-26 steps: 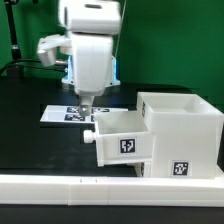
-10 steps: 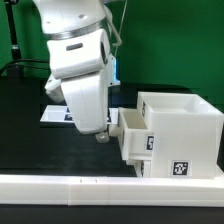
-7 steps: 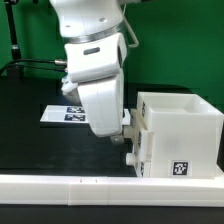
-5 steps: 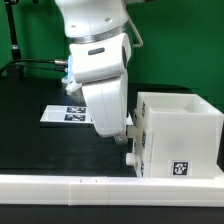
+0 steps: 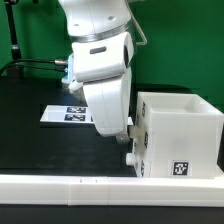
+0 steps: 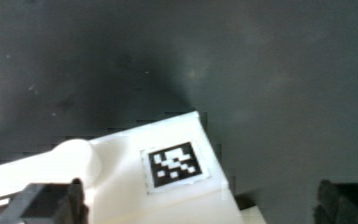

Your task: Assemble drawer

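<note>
pincer [image 5: 128, 148] state: open | pressed beside tray [image 5: 139, 152] front, on exterior view's left | tray nearly home in casing [image 5: 180, 135] | push axis: toward exterior view's right

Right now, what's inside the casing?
A tray sits nearly fully pushed into the casing front; only its tagged front face and knob show beside the gripper. The top compartment's opening looks empty, but its floor and the tray's inside are hidden.
</note>
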You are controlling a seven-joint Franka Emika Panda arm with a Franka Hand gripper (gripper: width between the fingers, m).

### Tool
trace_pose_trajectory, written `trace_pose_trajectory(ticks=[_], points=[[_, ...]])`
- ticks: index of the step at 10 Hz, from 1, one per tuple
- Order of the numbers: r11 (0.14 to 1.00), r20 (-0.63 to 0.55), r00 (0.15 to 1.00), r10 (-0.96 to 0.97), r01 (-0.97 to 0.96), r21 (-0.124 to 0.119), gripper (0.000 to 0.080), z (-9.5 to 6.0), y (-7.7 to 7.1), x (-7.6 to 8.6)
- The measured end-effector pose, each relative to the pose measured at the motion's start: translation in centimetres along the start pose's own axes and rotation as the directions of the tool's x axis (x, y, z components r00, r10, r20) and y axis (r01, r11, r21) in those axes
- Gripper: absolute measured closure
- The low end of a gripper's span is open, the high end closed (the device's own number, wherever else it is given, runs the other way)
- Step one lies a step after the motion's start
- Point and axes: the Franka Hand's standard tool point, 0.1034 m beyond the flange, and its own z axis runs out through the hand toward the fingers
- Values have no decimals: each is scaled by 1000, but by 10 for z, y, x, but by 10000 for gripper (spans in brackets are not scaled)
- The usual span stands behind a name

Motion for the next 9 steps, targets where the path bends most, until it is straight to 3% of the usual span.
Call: trace_pose_trajectory(ticks=[2,4,6,7,8,9], points=[[1000,5,1000,9,-9,-2,151,-1,0,-2],[999,12,999,38,-38,0,151,-12,-7,-27],[996,29,996,88,-87,-17,151,-21,-29,-42],[994,39,995,95,-93,-52,151,-23,-38,-46],[993,46,993,112,-110,-52,151,-21,-51,-50],[993,47,993,108,-106,-50,151,-21,-50,-50]])
